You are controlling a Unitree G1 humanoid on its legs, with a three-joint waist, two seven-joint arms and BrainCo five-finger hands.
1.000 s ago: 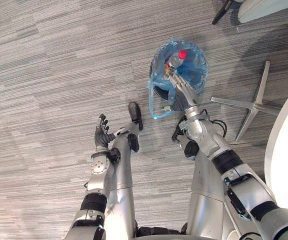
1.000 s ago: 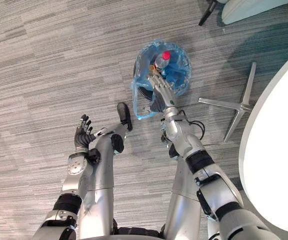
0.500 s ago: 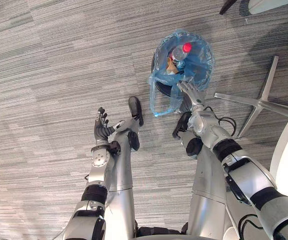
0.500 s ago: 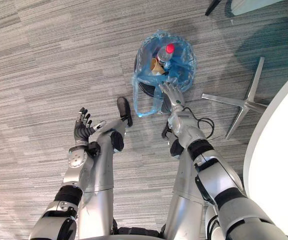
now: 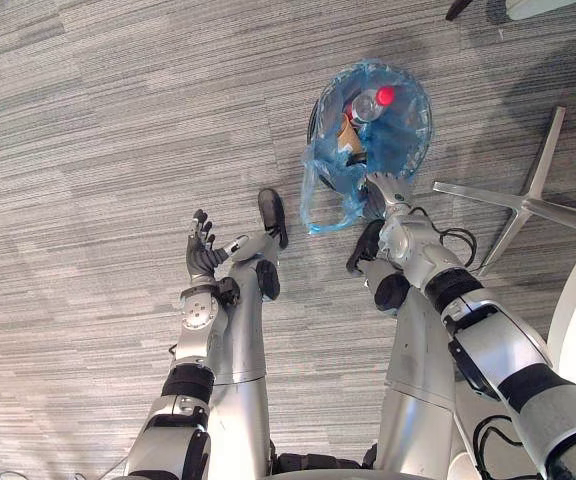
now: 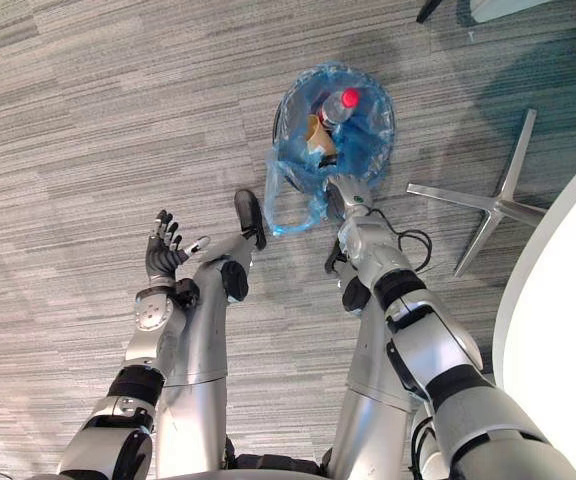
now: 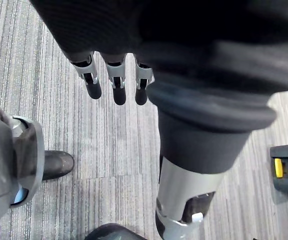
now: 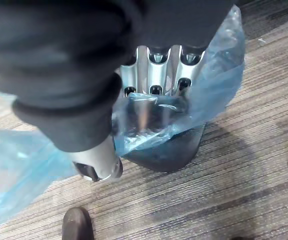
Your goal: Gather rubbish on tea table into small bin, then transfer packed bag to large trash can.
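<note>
Bright, even overhead light on the carpet (image 5: 118, 120). Soft, broad shadow at upper right around the chair base (image 5: 523, 205). Speckled glare on the blue bag (image 5: 413, 125). The white table edge (image 6: 568, 340) is very bright. In the wrist views the near foreground is almost black and the floor beyond is well lit.

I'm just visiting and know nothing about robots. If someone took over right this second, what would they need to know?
Left hand: open, holding nothing, raised over the carpet.
Right hand: at the near rim of the small bin, against the blue bag; grip unclear.
Things: the bin stands on the carpet, lined with the bag; a red-capped bottle and a brown piece lie inside.
Done: rubbish is in the bin.
Left: gather the bag, lift it out, carry it to the large trash can.
</note>
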